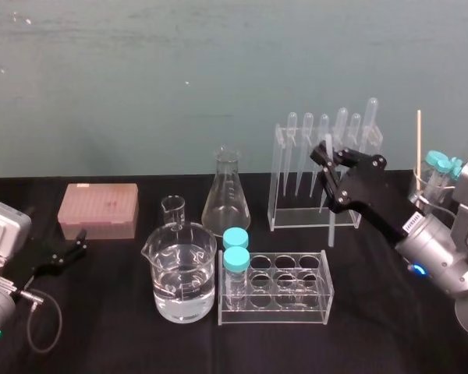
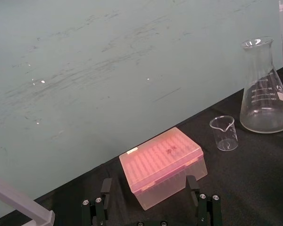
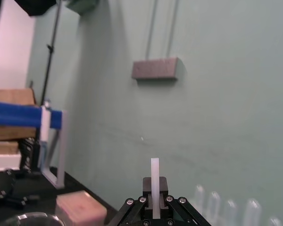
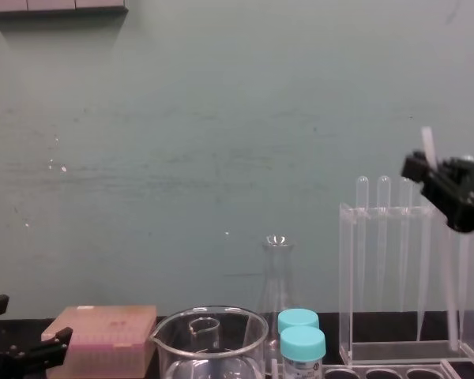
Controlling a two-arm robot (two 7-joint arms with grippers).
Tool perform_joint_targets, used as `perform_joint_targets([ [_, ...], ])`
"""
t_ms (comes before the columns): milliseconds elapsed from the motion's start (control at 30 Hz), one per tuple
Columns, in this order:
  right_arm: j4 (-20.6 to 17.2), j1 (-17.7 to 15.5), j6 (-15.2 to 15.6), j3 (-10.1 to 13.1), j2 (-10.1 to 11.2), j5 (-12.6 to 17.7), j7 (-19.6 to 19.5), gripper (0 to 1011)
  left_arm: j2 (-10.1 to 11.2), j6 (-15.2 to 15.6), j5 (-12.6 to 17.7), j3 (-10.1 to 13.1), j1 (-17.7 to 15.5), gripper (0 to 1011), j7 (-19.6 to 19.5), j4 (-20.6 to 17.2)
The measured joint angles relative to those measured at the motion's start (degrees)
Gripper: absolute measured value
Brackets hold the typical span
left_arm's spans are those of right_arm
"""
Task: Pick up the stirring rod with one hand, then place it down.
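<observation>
Rod [image 1: 331, 227] held clear of the table, near-upright before the rack [image 1: 279, 179], pinched by the right gripper [image 1: 326, 156] (left gripper [image 1: 69, 252] parked, fingers spread); pick-up judged done, set-down outstanding.

A black table [image 1: 374, 343] carries the glassware. Toward the left a pink lidded box [image 1: 98, 210] lies flat. A small empty beaker [image 1: 173, 210] stands behind a large beaker [image 1: 181, 273] partly filled with clear liquid. A conical flask [image 1: 226, 195] stands just right of the small beaker. A tall clear pipette rack [image 1: 296, 210] stands farther right, and a low clear tube rack [image 1: 285, 288] sits in front of it, beside the large beaker.
</observation>
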Motion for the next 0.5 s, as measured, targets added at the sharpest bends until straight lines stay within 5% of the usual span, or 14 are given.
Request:
perform_joint_targets([
  [500,0.1,-0.5,0.4,0.6,0.0,-0.7,-1.0,70,0.0,0.0,0.0,0.0,0.0,1000,0.0,0.0],
])
